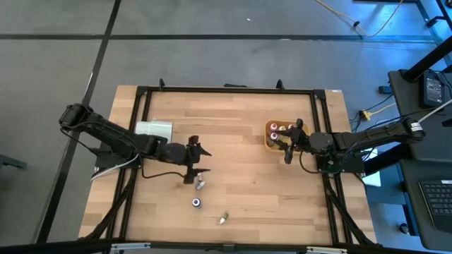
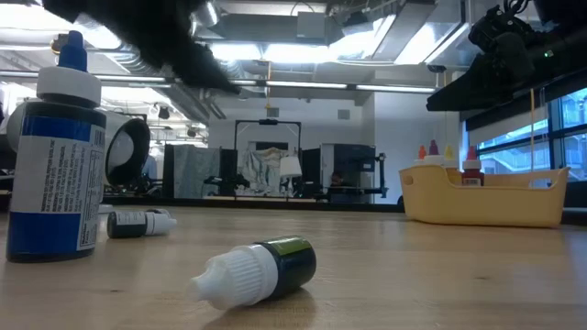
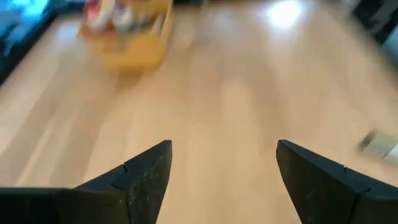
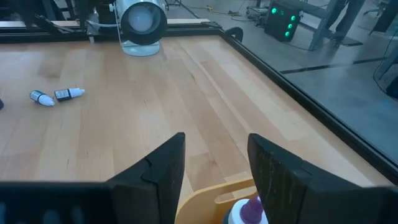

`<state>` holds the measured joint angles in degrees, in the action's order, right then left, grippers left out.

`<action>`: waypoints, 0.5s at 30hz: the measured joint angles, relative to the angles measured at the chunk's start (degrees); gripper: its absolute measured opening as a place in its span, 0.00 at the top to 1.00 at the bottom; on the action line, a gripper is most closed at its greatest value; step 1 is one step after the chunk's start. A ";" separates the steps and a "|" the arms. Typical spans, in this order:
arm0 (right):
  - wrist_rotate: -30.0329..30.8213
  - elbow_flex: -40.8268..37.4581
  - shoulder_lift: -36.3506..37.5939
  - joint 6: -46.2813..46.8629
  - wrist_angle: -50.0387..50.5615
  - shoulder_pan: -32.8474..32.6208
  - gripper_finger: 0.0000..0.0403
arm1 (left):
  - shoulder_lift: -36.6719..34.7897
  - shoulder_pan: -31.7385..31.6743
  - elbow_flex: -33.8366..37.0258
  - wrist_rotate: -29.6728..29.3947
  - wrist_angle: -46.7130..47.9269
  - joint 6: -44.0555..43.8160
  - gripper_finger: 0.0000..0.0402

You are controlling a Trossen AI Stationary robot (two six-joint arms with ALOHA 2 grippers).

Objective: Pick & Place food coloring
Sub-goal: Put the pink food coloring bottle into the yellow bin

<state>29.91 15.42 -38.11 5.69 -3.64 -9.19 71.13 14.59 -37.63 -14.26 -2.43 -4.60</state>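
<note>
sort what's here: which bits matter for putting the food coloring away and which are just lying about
Job: four loose food coloring bottles; bottles already in the tray; yellow tray; left gripper, open.
Lying about: silver cylinder on its side.

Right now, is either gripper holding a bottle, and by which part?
Nothing is held. The left gripper has its jaws open above the table; the right gripper hangs empty over the tray.
</note>
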 joint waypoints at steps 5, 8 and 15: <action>0.02 0.00 0.00 0.00 0.00 0.00 0.56 | 0.00 0.06 0.00 1.31 10.14 2.97 0.30; 0.02 0.00 0.00 0.01 0.01 0.01 0.56 | 0.04 0.37 0.00 3.92 11.84 6.77 0.30; 0.02 0.00 -0.02 0.08 0.02 0.02 0.56 | 3.52 -0.16 0.00 7.05 11.79 10.38 0.30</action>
<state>29.93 15.42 -38.13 5.78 -3.62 -9.17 74.65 14.43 -37.63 -7.22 9.35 5.78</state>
